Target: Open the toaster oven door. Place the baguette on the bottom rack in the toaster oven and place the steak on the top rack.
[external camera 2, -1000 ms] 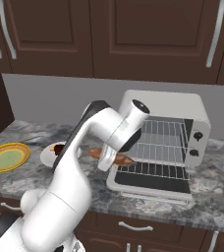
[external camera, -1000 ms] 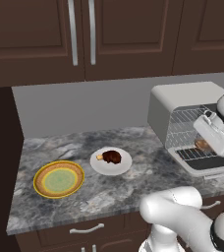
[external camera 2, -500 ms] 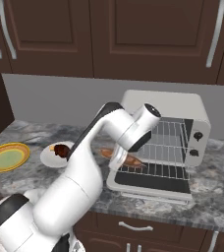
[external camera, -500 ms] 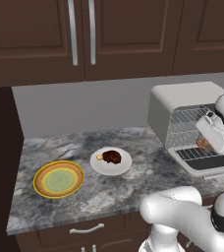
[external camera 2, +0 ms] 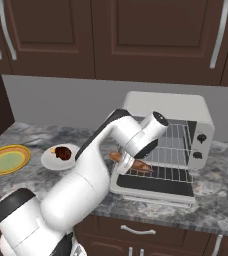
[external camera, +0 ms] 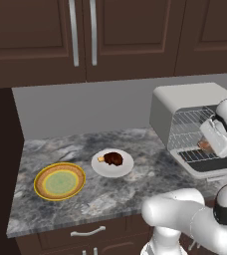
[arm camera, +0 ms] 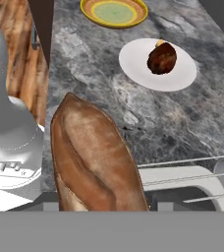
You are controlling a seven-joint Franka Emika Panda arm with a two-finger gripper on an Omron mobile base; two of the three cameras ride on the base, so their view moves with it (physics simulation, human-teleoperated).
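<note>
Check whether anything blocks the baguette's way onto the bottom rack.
Nothing visible does. The toaster oven door hangs open, and the baguette, in the gripper, already reaches over the bottom rack at the oven's mouth.

Grey marble counter [external camera: 135, 184]: toaster oven [external camera: 185, 107], white plate [external camera: 128, 167], yellow plate [external camera: 59, 181].

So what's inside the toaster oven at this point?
Inside the toaster oven, two wire racks show, and the baguette is in the gripper at the bottom rack, one end poking out. The arm's wrist covers the left part of the opening.
</note>
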